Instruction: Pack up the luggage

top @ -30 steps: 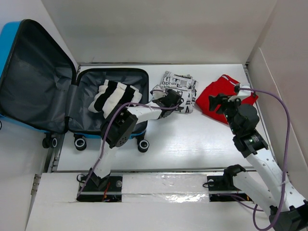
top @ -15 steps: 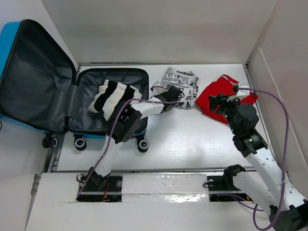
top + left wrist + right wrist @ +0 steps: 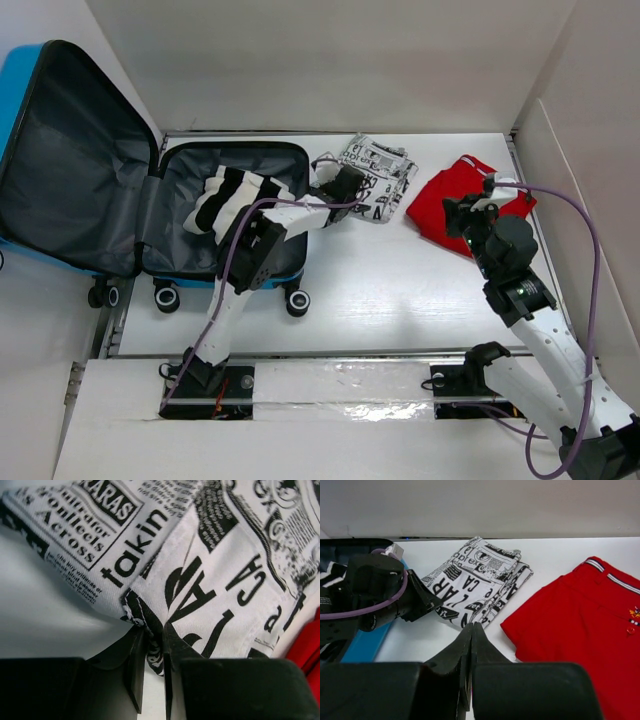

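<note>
The luggage lies open, with a striped garment inside. Just right of it, the left gripper pinches the hem of the newsprint garment. Farther right, the right gripper is closed on nothing beside the red garment. Next step, as I judge it: lift and carry the newsprint piece into the luggage.

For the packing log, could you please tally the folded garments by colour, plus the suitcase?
Black-and-white striped garment: 1
Newspaper-print garment: 1
Red garment: 1
Blue suitcase: 1
Total: 4
</note>
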Motion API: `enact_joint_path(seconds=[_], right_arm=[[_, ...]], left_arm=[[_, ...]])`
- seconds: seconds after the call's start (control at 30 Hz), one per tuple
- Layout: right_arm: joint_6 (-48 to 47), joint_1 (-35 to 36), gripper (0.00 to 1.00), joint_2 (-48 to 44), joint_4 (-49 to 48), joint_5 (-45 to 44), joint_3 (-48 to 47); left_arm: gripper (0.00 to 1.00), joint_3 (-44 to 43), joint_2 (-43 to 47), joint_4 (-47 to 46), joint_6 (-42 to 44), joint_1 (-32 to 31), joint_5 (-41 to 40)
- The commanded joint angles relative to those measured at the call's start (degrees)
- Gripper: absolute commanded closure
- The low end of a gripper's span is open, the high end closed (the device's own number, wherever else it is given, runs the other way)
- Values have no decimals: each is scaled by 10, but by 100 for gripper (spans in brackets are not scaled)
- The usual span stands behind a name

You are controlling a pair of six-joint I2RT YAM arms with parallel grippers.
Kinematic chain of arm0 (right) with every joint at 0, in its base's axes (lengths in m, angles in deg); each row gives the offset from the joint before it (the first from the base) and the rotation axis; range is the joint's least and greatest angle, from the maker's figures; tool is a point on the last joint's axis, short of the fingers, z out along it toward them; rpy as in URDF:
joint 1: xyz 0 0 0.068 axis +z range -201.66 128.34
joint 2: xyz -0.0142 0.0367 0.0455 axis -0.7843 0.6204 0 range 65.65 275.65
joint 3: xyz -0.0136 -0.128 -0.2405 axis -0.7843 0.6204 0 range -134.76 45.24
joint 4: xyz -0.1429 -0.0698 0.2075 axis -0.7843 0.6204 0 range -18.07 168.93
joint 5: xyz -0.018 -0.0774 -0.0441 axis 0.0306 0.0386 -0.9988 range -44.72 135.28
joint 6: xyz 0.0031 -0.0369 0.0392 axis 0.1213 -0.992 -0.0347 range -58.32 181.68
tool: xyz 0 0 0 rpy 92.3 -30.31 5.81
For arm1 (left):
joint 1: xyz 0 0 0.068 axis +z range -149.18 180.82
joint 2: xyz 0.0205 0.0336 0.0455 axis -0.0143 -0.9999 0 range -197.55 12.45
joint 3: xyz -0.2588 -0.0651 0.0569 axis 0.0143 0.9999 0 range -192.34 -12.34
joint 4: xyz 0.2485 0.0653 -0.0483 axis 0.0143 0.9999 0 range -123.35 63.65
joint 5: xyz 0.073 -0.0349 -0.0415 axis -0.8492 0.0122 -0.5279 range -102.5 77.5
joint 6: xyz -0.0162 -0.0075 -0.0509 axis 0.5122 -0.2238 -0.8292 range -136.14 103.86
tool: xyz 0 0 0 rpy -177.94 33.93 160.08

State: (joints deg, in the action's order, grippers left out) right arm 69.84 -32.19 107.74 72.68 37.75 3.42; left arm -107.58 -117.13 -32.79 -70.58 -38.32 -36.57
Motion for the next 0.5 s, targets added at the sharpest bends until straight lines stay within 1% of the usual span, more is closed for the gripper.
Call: enact_joint_path(seconds=[0.0,0.07,0.1,0.13,0.2,0.23,0.27,0.33,0.4,0.43,0.47], right_arm=[[-4,-3,100,-4,-30,6,1],[-3,-3,100,-4,-31,2,3],[-2,-3,98,-3,-31,1,3],[-2,-3,86,-2,-30,-5,3],[-1,-3,73,-2,-30,-7,3],[-2,-3,57,-3,-30,-6,3],[-2,-3,51,-3,-30,-6,3],[-4,-3,44,-3,-30,0,2],[-5,-3,42,0,-25,-4,0],[-6,-3,42,0,-24,-12,-1],[-7,-3,42,0,-23,-13,-2]], left_arm=[[100,-19,99,-41,134,2,-6],[100,-40,131,-46,172,2,15],[100,-55,140,-36,206,2,20],[100,-89,146,-28,222,2,32],[100,-119,165,-13,265,9,57],[100,-143,170,-7,276,9,72],[100,-155,182,14,287,22,102],[100,-176,196,25,323,31,145],[100,-176,225,45,350,41,160],[100,-149,239,44,364,55,173],[100,-131,272,43,375,64,185]])
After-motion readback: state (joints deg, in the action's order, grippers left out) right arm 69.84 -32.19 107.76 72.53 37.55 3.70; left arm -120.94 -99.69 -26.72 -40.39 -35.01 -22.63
